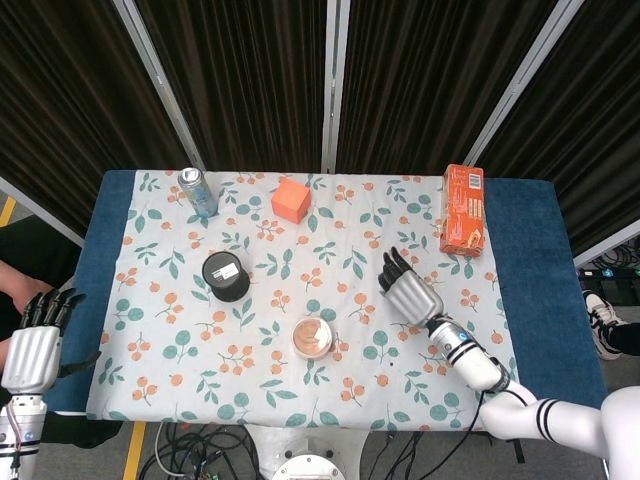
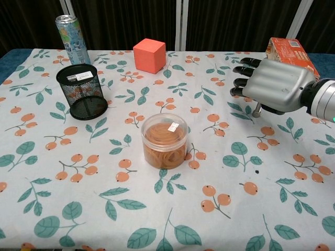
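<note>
1. The clear round tub stands nearest the chest camera, a little front of the table's middle. It is see-through plastic with a lid and a small white sticker on top, and it is filled with orange-brown rubber bands coiled against the wall. Bare floral tablecloth lies on every side of it, and the strip between it and the near table edge is wide.

2. The right hand hovers above the cloth to the tub's right and a little farther back, palm down, its silver back facing up. Its dark fingers are apart and slightly curled, pointing toward the table's middle, and hold nothing. A stretch of bare cloth separates it from the tub.

3. The black mesh cup stands upright to the tub's left and farther back, with a white label near its rim. In the head view its inside looks dark, and I cannot tell what it contains.

4. The left hand hangs off the left side of the table, beyond the blue edge, fingers straight, close together and empty.

5. The orange cube sits behind the tub, near the far edge.

6. The drink can stands upright at the far left, just behind the mesh cup.

7. The orange box lies at the far right, behind the right hand and near the cloth's right border.
</note>
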Controlling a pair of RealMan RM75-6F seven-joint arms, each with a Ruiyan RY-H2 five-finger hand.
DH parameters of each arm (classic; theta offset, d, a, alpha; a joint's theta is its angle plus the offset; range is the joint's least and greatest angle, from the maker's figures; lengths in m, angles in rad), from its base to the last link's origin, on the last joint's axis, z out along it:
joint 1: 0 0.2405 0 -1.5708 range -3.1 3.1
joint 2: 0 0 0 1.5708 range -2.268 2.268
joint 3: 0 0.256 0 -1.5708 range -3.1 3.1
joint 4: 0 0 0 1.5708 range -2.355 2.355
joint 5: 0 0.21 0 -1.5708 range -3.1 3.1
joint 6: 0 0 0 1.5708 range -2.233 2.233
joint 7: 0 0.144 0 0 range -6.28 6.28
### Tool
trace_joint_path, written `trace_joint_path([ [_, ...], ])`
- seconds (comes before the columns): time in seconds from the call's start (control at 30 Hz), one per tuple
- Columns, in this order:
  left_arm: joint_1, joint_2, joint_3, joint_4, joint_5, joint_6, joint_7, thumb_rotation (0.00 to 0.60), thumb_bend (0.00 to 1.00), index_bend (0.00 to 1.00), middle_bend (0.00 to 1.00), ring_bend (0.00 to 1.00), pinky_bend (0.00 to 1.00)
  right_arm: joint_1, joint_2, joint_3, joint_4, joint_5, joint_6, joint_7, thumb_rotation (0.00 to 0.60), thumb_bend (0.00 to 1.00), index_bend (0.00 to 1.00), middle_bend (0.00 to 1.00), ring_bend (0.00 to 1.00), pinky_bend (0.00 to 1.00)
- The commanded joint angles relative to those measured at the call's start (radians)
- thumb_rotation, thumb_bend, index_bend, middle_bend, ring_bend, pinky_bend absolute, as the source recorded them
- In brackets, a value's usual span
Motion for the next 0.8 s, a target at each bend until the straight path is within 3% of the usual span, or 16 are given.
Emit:
trace_joint_path([
  [0.03,-0.001,0.001,-0.001,0.000,0.002,0.000,0.001,0.600,0.00,0.17,0.11,0.04,0.00,-0.018,0.028,0.024,-0.061,0.007,0.033,0.067,0.600,0.32,0.13,0.15,0.00,0.00],
  [0.2,-0.007,0.002,-0.005,0.000,0.003,-0.002,0.001,0.600,0.00,0.17,0.11,0.04,0.00,-0.085,0.135,0.075,-0.231,0.035,0.110,0.298,0.600,0.31,0.12,0.15,0.00,0.00],
  [0.33,-0.012,0.000,-0.009,0.001,0.002,-0.006,0.003,0.600,0.00,0.17,0.11,0.04,0.00,-0.172,0.234,0.083,-0.319,0.036,0.204,0.465,0.600,0.31,0.12,0.16,0.00,0.00],
  [0.53,-0.018,-0.003,-0.015,0.000,0.002,-0.004,0.012,0.600,0.00,0.17,0.11,0.04,0.00,-0.313,0.327,0.037,-0.369,0.008,0.322,0.664,0.600,0.31,0.12,0.16,0.00,0.00],
  [0.8,-0.021,-0.004,-0.014,-0.014,0.002,-0.006,0.035,0.600,0.00,0.17,0.11,0.04,0.00,-0.493,0.356,-0.024,-0.349,-0.086,0.520,0.845,0.600,0.31,0.12,0.14,0.00,0.00],
])
